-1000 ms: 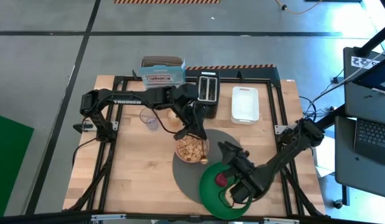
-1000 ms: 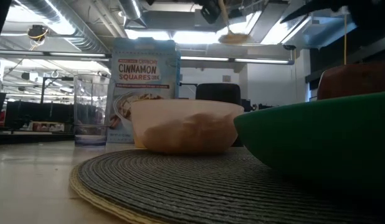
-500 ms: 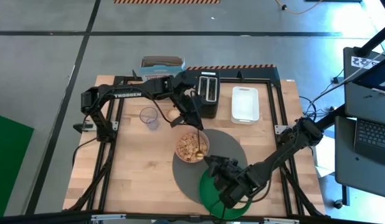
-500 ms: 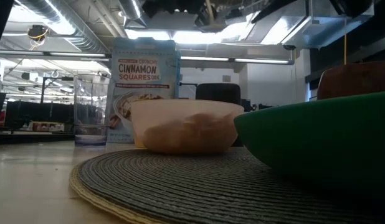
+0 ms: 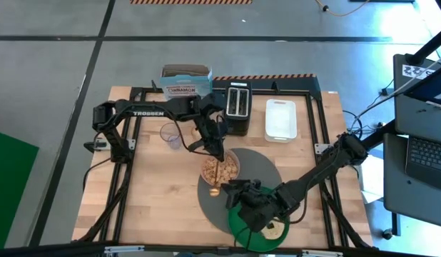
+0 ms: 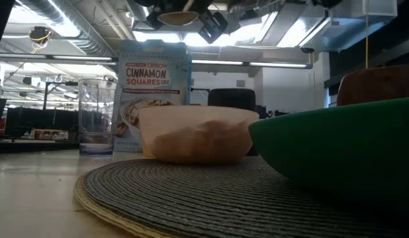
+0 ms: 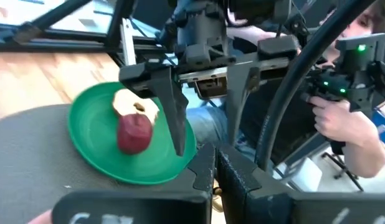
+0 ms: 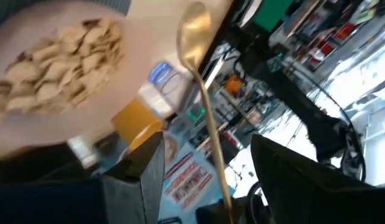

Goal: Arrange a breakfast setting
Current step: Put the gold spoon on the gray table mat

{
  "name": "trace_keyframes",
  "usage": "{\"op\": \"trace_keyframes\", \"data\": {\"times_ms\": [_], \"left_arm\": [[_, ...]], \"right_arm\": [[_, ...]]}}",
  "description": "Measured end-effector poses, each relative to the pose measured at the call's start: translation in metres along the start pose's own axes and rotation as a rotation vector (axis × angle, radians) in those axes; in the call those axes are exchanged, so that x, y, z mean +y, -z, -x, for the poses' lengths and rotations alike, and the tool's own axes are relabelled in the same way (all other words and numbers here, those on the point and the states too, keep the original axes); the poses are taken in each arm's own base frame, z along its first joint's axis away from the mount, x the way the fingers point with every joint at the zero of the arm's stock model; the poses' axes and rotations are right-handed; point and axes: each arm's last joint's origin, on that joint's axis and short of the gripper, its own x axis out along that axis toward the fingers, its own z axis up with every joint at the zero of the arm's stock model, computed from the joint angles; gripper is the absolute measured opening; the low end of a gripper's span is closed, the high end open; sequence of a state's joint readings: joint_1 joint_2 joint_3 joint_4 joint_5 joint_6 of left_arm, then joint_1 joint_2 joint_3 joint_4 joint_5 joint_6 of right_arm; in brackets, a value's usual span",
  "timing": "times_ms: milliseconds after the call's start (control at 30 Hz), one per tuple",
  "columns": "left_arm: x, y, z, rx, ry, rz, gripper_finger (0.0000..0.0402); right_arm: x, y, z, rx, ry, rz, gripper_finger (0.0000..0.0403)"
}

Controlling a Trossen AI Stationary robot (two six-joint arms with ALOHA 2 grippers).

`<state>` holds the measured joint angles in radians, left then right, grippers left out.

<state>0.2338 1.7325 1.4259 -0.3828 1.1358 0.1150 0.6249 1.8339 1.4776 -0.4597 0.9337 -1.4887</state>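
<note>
Handover step, I judge. Left end effector (image 5: 219, 151) is closed, seemingly on the spoon (image 8: 192, 25) handle, holding it in the air above the mat (image 5: 267, 168), at the bowl's (image 5: 220, 169) 6 o'clock. Right end effector (image 7: 207, 140) is open, with its fingertips still short of the handle and not pinching yet.

To do it well, I'd close the right squarely on mid-handle and check the grip before I let the left go. No twisting. Then I'd lay the spoon flat beside the bowl, clear of the cereal.

The bowl sits at the mat's 11 o'clock. The plate (image 7: 93, 134) is at the mat's 5 o'clock, with the apple (image 7: 135, 134) and bagel (image 7: 133, 102) touching on it.

Writing: the box (image 6: 153, 86) at the worktop's 12 o'clock reads "CINNAMON SQUARES"; its smaller print is unreadable. The left arm (image 5: 145, 113) is marked "TROSSEN".
</note>
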Motion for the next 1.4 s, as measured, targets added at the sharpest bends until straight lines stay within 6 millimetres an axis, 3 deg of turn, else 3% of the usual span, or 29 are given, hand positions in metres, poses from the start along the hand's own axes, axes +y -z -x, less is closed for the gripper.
{"op": "trace_keyframes", "data": {"times_ms": [533, 767, 900, 1133, 1400], "left_arm": [[-0.008, 0.002, -0.017, 0.014, 0.059, -0.027, 0.0004], [-0.009, 0.001, -0.017, 0.009, 0.090, -0.024, 0.0004], [-0.007, 0.001, -0.016, 0.007, 0.085, -0.023, 0.0004], [-0.005, 0.001, -0.012, 0.004, 0.061, -0.020, 0.0004], [-0.003, 0.002, -0.013, 0.009, 0.022, -0.014, 0.0004]], "right_arm": [[-0.013, 0.036, -0.047, -0.120, 0.044, -0.030, 0.0205], [-0.012, 0.043, -0.054, -0.108, 0.034, -0.039, 0.0200], [-0.012, 0.042, -0.054, -0.110, 0.035, -0.040, 0.0160], [-0.013, 0.042, -0.053, -0.111, 0.038, -0.038, 0.0017], [-0.013, 0.043, -0.053, -0.090, 0.039, -0.069, 0.0006]]}}
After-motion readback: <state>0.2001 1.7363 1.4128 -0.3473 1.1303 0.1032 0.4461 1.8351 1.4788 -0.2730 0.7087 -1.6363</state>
